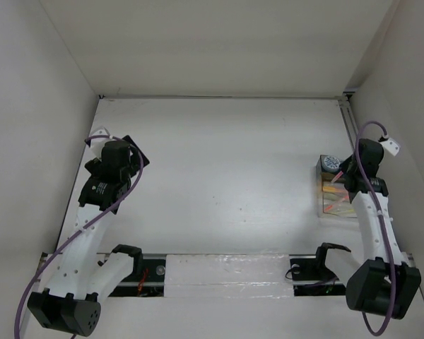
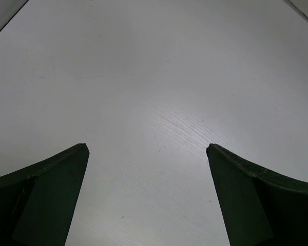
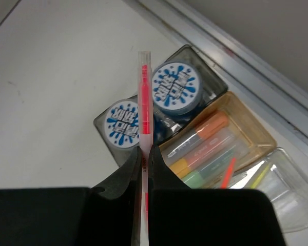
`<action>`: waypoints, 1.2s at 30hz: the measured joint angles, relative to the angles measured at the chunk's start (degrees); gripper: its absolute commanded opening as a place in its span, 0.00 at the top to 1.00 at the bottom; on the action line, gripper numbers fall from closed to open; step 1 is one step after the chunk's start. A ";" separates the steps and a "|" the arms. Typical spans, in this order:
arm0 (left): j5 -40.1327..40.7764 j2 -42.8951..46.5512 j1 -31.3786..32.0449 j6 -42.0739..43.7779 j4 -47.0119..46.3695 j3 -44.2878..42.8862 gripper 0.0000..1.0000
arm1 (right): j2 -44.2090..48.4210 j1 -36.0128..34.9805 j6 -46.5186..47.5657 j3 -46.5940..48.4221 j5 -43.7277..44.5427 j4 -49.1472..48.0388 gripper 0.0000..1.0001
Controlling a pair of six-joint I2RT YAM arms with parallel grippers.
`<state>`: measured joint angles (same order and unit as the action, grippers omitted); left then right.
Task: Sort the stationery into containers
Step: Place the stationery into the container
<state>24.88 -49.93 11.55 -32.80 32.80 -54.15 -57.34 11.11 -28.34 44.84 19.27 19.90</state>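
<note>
At right edge of white table (image 2: 143,61), right gripper (image 3: 145,149) gripped red-pink pen (image 3: 144,92), fingers pinched tight on barrel. Pen's tip pointed out over two blue-and-white rolls (image 3: 175,88) seated in dark end compartment of clear tray (image 3: 264,138). Orange, yellow, green markers (image 3: 205,148) lay side by side in tan middle compartment; thin red and yellow pens (image 3: 227,174) leaned in next one. Well apart at left, left gripper (image 2: 147,148) hovered over tabletop, fingers spread wide.
</note>
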 measured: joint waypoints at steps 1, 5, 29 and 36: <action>-0.15 -0.02 0.00 0.07 -0.02 0.00 0.00 | 0.35 0.92 -0.13 0.00 0.72 0.35 1.00; -0.79 -0.17 0.00 0.31 -0.02 0.00 0.00 | 1.36 3.48 -0.68 -0.81 4.37 1.14 1.00; -3.41 -1.86 0.00 1.33 -0.48 0.00 0.00 | -3.69 7.26 -6.21 -5.46 14.14 2.45 1.00; -4.00 -1.86 0.00 1.70 -1.14 0.00 0.00 | -4.00 7.23 -6.64 -5.46 14.14 -0.31 1.00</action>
<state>20.88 -51.79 11.55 -31.09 31.66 -54.15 -61.34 18.35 -34.98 39.38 33.41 19.59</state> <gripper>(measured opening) 0.997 0.056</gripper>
